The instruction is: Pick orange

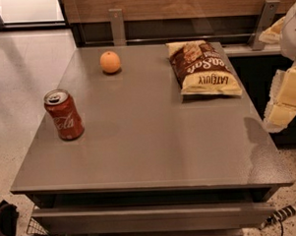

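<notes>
One small round orange fruit (110, 61) sits far back on the grey tabletop (154, 139) — pale gripper (285, 97) beyond its right edge, wide open.

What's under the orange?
Only the grey table shows around it; the orange hides the spot it rests on. The end effector hangs beyond the table's right edge, far from it.

Round matte orange (110, 62) on far tabletop (149, 139), end effector (281, 113) well right.
</notes>
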